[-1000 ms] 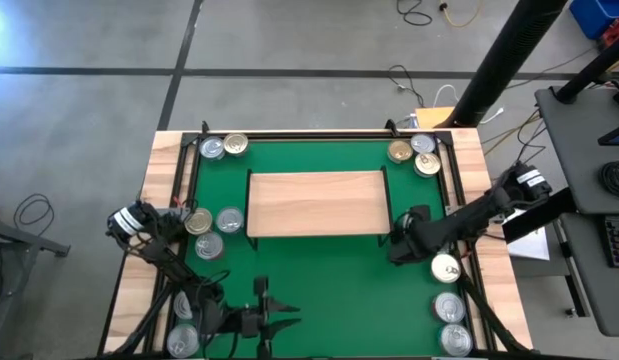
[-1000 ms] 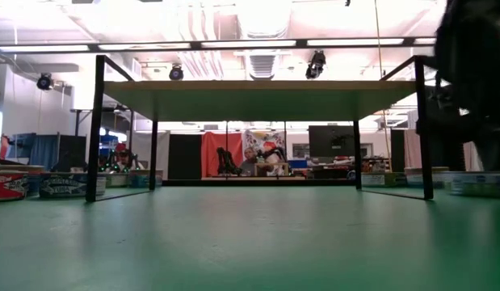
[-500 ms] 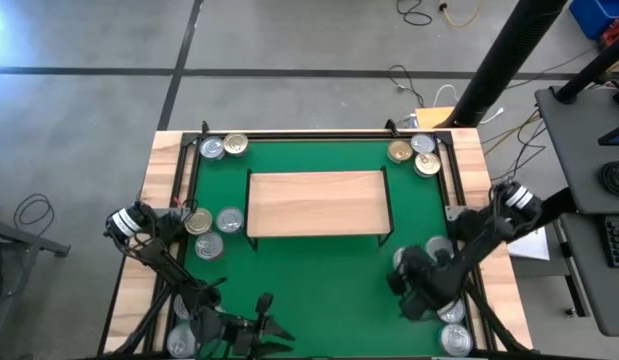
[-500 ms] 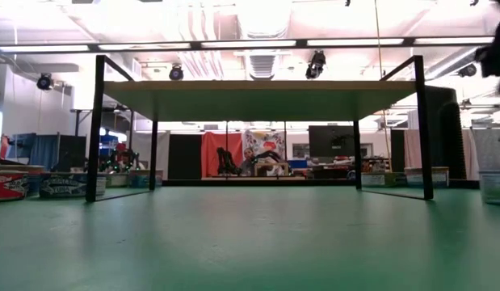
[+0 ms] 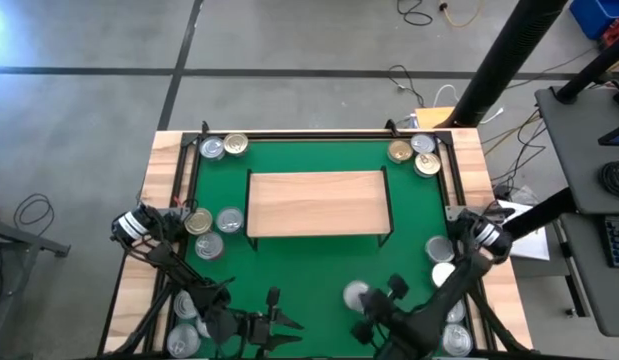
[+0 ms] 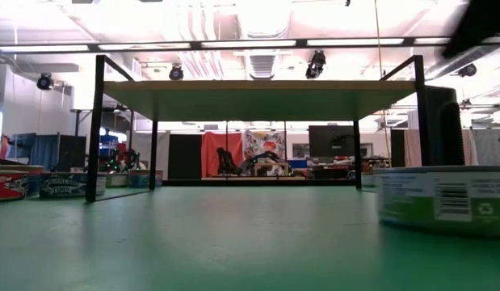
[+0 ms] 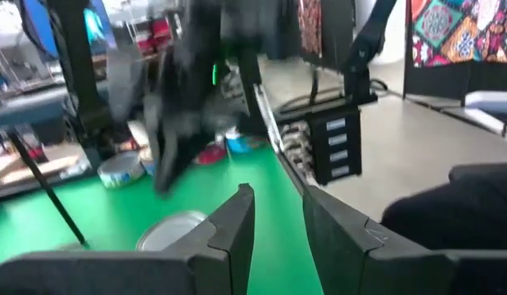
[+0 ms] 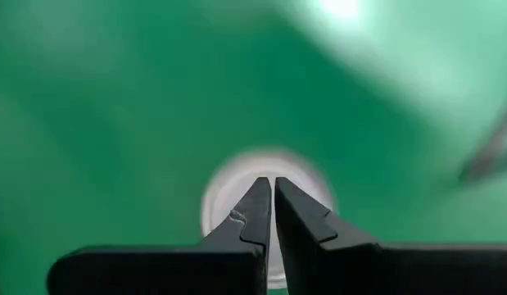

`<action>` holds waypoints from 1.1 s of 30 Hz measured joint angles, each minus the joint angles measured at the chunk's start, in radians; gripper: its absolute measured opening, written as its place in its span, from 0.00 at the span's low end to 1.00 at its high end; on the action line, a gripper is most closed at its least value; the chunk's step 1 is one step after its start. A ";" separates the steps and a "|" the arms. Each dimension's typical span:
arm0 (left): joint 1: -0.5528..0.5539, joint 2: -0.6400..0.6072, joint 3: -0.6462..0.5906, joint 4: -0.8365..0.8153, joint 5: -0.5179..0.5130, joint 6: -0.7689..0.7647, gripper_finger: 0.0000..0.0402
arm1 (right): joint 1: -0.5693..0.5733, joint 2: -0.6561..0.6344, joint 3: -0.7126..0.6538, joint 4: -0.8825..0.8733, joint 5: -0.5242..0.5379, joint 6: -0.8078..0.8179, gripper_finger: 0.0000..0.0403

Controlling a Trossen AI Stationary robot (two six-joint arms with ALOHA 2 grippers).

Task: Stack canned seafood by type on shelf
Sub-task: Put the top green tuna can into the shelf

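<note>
Shelf (image 5: 317, 203) stands bare at mat centre; tin (image 5: 355, 294) before it under pinched-together right gripper (image 5: 374, 325); left gripper (image 5: 279, 322) slightly parted.

Green mat (image 5: 319, 265) carries the shelf (image 5: 316, 203) and scattered tins (image 5: 218, 147).

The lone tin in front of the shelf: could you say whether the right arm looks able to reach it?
Probably yes: the right gripper hangs right over the tin, which stands alone on the mat, with nothing between them. Its jaws are shut, so they would have to open first.
</note>
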 joint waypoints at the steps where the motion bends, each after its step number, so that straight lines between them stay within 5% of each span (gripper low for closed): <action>1: 0.001 0.000 0.000 -0.017 0.000 -0.012 0.23 | 0.012 0.000 0.019 -0.007 0.011 -0.081 0.03; 4: 0.002 0.002 0.000 -0.060 0.000 -0.047 0.23 | 0.039 0.000 0.032 -0.026 -0.106 -0.322 0.03; 7: 0.007 0.021 0.000 -0.077 0.000 -0.082 0.23 | 0.055 -0.004 -0.002 -0.062 -0.203 -0.303 0.03; 19: 0.097 0.136 0.000 -0.093 0.001 -0.244 0.23 | 0.061 -0.008 -0.286 0.222 -0.140 -0.260 0.05; 28: 0.110 0.139 0.000 -0.180 0.002 -0.289 0.23 | 0.026 -0.013 -0.325 0.632 -0.060 -0.439 0.40; 33: 0.109 0.118 0.000 -0.299 0.004 -0.381 0.23 | 0.033 -0.018 -0.295 0.605 -0.049 -0.480 0.63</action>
